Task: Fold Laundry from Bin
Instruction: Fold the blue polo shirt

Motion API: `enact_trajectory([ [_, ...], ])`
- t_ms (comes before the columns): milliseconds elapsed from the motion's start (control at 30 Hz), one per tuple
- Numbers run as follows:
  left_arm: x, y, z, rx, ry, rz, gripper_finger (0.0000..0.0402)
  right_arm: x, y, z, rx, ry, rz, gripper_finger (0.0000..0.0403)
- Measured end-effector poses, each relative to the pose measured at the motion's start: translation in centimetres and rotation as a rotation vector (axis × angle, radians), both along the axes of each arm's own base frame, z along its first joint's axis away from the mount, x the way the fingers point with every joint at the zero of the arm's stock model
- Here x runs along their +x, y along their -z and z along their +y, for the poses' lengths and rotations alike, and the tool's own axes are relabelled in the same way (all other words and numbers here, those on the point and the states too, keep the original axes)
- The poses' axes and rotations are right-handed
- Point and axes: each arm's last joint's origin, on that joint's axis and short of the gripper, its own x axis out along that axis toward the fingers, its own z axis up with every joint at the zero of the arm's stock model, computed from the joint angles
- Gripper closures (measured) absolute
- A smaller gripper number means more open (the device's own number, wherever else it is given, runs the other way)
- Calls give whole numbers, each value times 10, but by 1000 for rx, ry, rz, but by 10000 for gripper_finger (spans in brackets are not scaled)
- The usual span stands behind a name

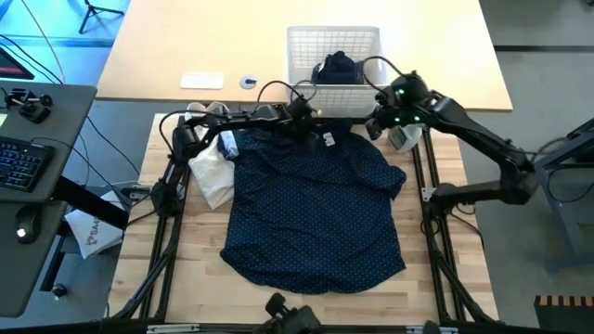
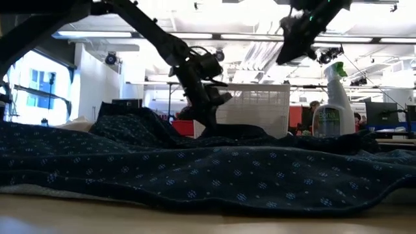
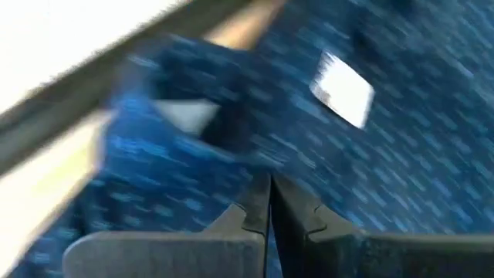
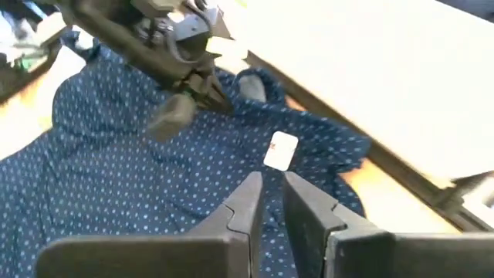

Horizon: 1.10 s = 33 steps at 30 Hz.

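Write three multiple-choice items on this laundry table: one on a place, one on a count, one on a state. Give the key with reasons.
1. Where does the navy dotted shirt lie?
A. In the bin
B. Spread on the table
C. On the floor

2. How many garments show inside the bin?
A. One dark piece
B. Three
C. None

3. How do the left gripper fingers stand?
A. Wide open
B. Shut
C. Out of view

Key: B, the high view shows it flat across the table; A, only the dark garment sits there; B, the left wrist view shows the fingers pressed together.
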Motion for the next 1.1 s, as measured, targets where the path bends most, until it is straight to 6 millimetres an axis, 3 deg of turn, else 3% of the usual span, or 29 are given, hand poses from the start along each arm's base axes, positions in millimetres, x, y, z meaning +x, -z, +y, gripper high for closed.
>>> enact_trajectory([
  [133,-7,0,12,-37,-101,-25,401,-14,-13,11,-32,65,-22,357],
  [267,-6,0,10,-60,-123,-37,401,-22,-19,18,-47,107,-31,357],
  [533,-16,-31,33,124,-213,-64,402,-22,-17,18,-34,107,-16,357],
  [800,-37,-39,50,129,-147,-13,401,-22,-15,19,-14,105,6,357],
  [933,-49,-72,35,179,4,44,401,-24,-11,21,26,87,41,357],
  [1100,-66,-118,-18,175,278,164,401,-18,1,20,73,-60,33,357],
])
